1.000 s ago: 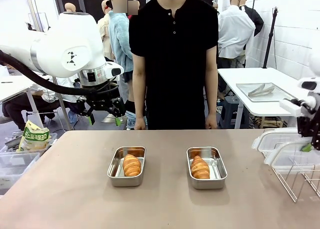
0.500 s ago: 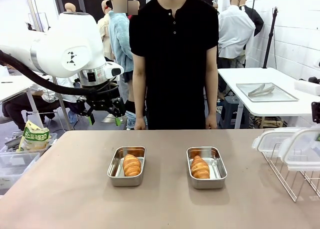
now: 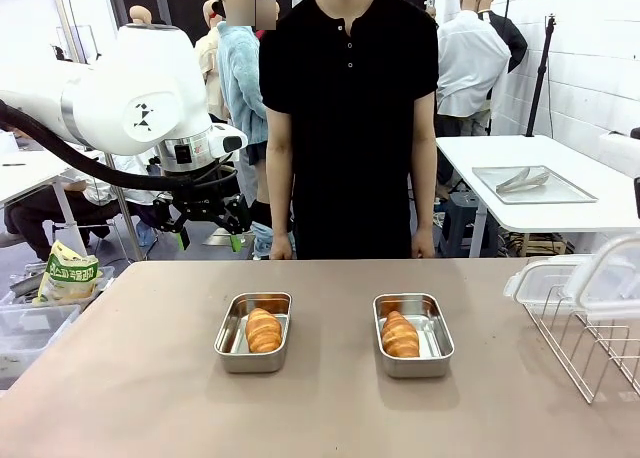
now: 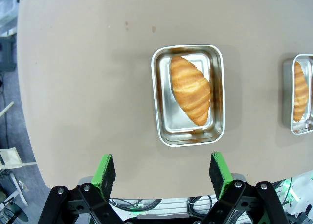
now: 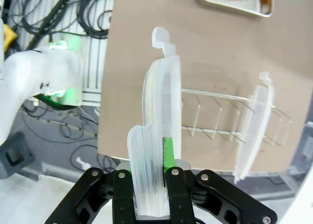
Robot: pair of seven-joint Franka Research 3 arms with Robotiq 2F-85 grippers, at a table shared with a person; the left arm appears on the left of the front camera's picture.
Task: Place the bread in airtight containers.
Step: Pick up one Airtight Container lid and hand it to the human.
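bread: L croissant (image 3: 263, 330) in L steel tub (image 3: 232, 346), ctr-left; R croissant (image 3: 400, 335) in R steel tub (image 3: 436, 340), ctr-right; both tubs unlidded | R gripper (image 5: 155, 160) clamped on clear snap lid (image 5: 164, 101), prob to cap a tub | 2nd lid (image 5: 254, 126) upright in wire rack (image 3: 598, 344), right edge | L gripper (image 3: 208, 240) splayed, empty, upper left, clear of tubs

Two croissants (image 3: 264, 330) (image 3: 400, 335), two steel containers (image 3: 234, 342) (image 3: 441, 344), two clear lids (image 3: 606, 278) (image 3: 536, 278), one wire rack (image 3: 590, 350), one person (image 3: 345, 98).
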